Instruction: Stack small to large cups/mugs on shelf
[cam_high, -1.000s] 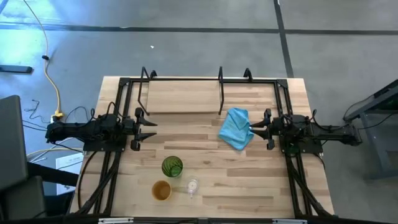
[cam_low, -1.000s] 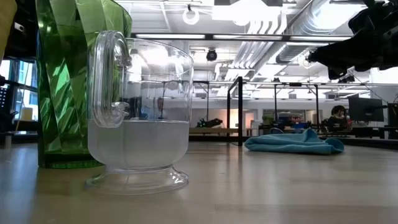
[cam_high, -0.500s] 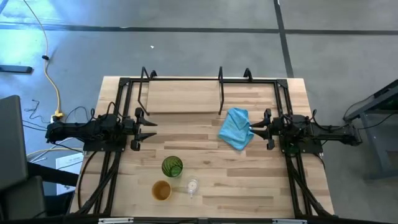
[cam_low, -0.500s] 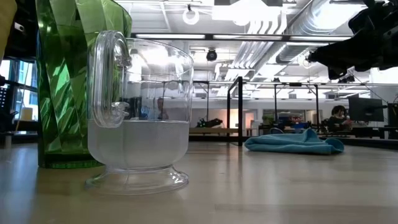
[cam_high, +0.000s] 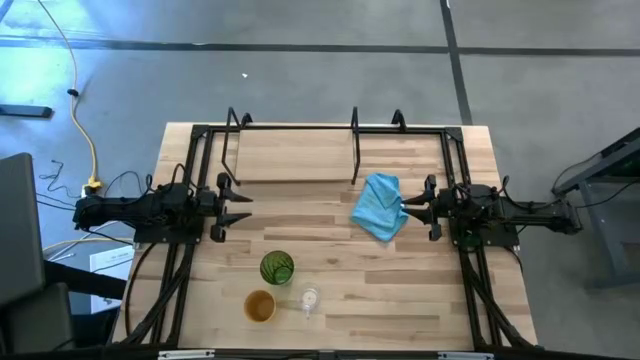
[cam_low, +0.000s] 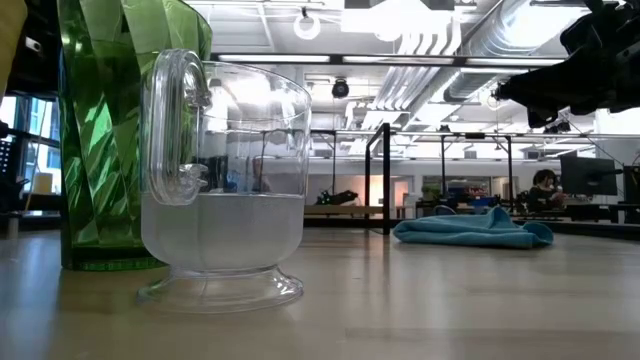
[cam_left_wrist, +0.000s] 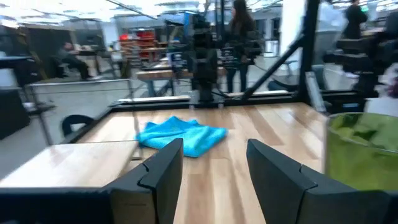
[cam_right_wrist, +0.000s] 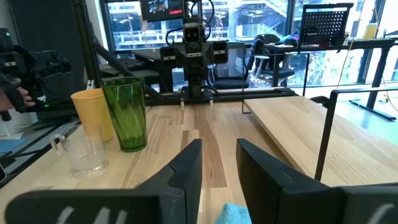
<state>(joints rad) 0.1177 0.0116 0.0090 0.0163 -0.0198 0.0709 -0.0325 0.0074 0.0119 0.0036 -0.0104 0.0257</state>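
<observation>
The left hand (cam_high: 238, 207) waits open and empty at centre left, the right hand (cam_high: 404, 207) parted and empty beside the cloth (cam_high: 379, 206), so I'd reach first for the green cup (cam_high: 277, 268) low in frame and set it squarely on the shelf (cam_high: 295, 156) up top.

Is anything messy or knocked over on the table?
Nothing is knocked over or spilled. The green cup, orange cup and clear glass cup all stand upright, close together. The one untidy thing is the blue cloth, lying crumpled just in front of the shelf, which has no cups on it.
</observation>
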